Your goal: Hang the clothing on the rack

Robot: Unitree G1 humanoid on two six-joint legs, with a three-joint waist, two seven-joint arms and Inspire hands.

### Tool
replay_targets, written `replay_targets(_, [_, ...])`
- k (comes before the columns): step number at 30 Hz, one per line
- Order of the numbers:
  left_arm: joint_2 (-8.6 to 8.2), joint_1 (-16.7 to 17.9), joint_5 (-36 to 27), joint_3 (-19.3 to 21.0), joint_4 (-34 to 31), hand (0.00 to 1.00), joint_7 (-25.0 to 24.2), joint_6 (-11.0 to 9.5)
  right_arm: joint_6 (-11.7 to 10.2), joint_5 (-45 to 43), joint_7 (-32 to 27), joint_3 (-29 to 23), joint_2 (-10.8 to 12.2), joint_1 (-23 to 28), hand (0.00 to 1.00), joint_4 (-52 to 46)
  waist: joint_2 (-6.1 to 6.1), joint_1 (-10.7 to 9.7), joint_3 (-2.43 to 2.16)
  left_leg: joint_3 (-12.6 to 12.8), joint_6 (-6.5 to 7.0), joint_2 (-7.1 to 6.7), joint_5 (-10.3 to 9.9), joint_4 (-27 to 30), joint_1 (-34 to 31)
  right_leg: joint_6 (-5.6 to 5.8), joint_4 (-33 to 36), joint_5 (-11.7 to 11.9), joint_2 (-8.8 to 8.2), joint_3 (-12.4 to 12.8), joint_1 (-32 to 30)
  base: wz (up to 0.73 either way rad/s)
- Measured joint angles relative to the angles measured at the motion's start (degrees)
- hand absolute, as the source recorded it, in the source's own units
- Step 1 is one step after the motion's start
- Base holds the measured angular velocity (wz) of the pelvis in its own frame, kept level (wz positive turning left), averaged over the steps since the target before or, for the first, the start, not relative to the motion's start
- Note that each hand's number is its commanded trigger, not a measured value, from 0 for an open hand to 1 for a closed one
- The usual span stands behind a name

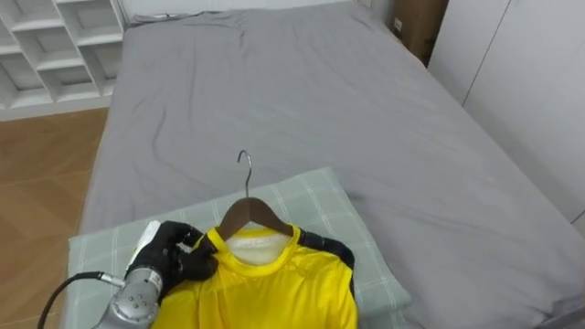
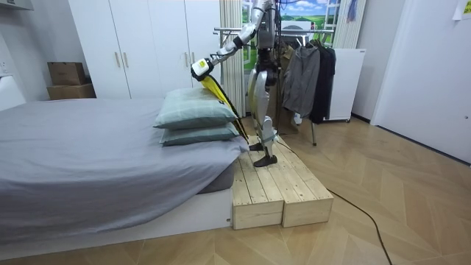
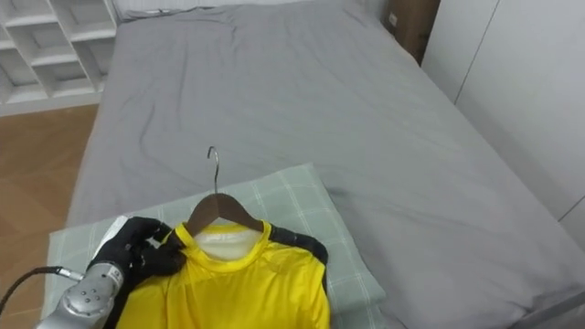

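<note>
closest in, the robot's left hand (image 1: 178,251) is curled tight over the near shoulder of the yellow shirt (image 1: 283,288), right where the cloth wraps the end of the wooden hanger (image 1: 249,215). from the fingers' shape i'd guess it has the hanger arm pinched through the cloth, though that part is covered and i can't be sure. the shirt sits on its hanger above the checked green pillow (image 1: 315,196) at the foot of the grey bed (image 1: 302,91), with the metal hook (image 1: 245,169) standing free and pointing up the bed. it looks a light, thin, slippery jersey, limp everywhere except where the hanger stiffens the shoulders, so a grip on cloth alone could let it slide off. the wooden neck just under the hook seems the surer place to take it, and would keep the hook steady for a rail. from across the room the robot stands on a wooden platform (image 2: 276,188) beside the bed, arm stretched out over the pillows, with the clothes rack (image 2: 309,73) behind it. the shirt's hem is cut off at the bottom of the head views, its far shoulder falls away in dark trim, and whether the cloth touches the pillow i can't tell.
</note>
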Motion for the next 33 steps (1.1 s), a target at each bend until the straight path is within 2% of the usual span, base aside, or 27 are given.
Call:
replay_targets(5, [-0.14,0.6,0.0,-0.1,-4.5,0.98,0.0,0.0,-0.3,0.0,0.0,0.0,0.0,1.9,0.00,-1.8,0.00,1.2,-0.02,-0.5,0.00,-0.15,0.0,-0.1,0.0,0.02,-0.4,0.0,0.00,-0.1,0.3,0.05])
replay_targets(9, [-0.52,1.5,0.0,-0.2,-9.5,0.97,0.3,-0.5,-0.3,0.0,0.0,0.0,0.0,1.9,0.00,-1.9,0.02,1.3,-0.03,-1.5,0.00,-0.20,0.0,-0.1,0.7,0.02,-0.7,0.0,0.00,-1.1,1.7,0.12])
replay_targets(22, [-1.02,2.4,0.0,-0.6,-13.7,1.00,1.5,-0.7,-0.1,0.3,-0.6,-0.2,0.0,1.6,0.00,-1.6,0.35,1.2,-0.46,-1.9,-0.26,-0.24,0.2,-0.9,2.9,0.03,-0.8,0.0,0.02,-1.5,4.1,0.02])
replay_targets(27, [-1.19,5.0,-0.6,-0.6,-16.3,1.00,1.5,-1.2,0.1,0.3,-0.5,-0.6,0.0,1.6,0.00,-1.6,-0.12,1.1,-0.95,-1.7,-0.28,-0.27,0.2,-1.0,4.0,0.10,-0.9,-0.2,0.01,-1.3,5.1,-0.01])
replay_targets(33, [-1.98,5.6,-0.6,-0.7,-19.0,1.00,1.5,-1.2,0.9,0.3,0.1,-0.6,0.1,1.3,0.00,-1.6,-0.93,1.5,-0.86,-1.7,-0.28,-0.28,0.2,-0.8,4.0,0.08,-0.9,-0.2,0.00,-1.2,5.2,0.00])
